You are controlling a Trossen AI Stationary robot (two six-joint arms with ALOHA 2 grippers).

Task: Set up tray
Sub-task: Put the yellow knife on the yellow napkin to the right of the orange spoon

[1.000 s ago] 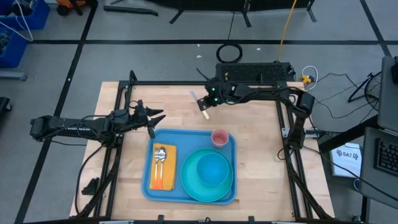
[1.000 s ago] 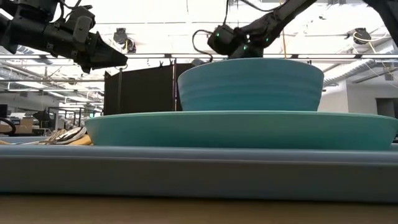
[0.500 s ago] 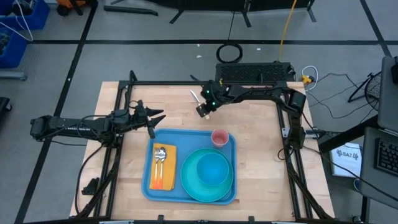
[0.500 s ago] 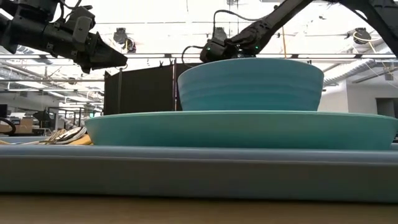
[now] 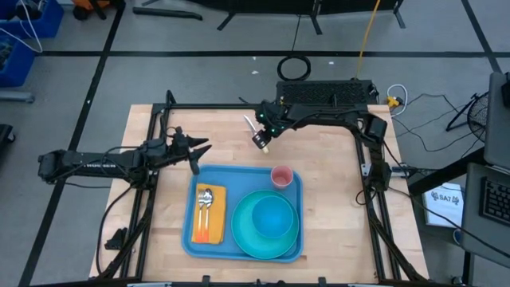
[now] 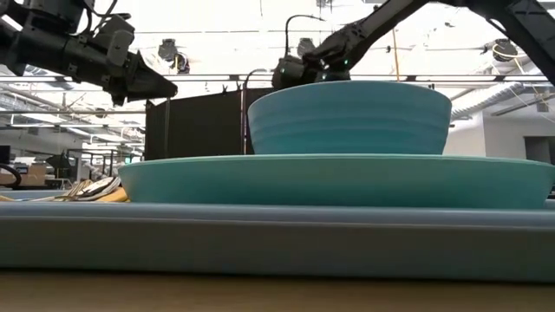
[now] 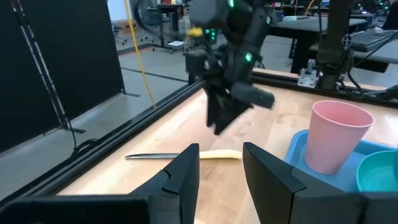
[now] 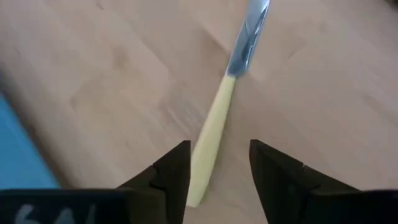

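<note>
The blue tray [image 5: 243, 177] lies on the near half of the wooden table. It holds an orange napkin [image 5: 209, 227] with a spoon and fork [image 5: 205, 199], a turquoise plate [image 5: 245, 239] with a bowl [image 5: 271, 217], and a pink cup [image 5: 281, 176]. A knife with a yellow handle [image 8: 211, 140] lies flat on the wood beyond the tray's far edge. My right gripper [image 8: 217, 149] hangs open over it, its fingers on either side of the handle's free end and apart from it. My left gripper [image 5: 199, 151] stands open and empty above the tray's far left corner.
Black frame rails [image 5: 263, 108] run along the table's far, left and right sides. Bare wood [image 5: 335, 199] lies to the left of the tray and more [image 5: 159, 215] to its right. In the left wrist view the pink cup [image 7: 333, 137] stands close to the knife [image 7: 186, 155].
My right gripper has sunk a little toward the knife, shifted slightly toward the table's left edge, and tipped to point more steeply down while rolling at the wrist. The knife has stayed where it lay.
</note>
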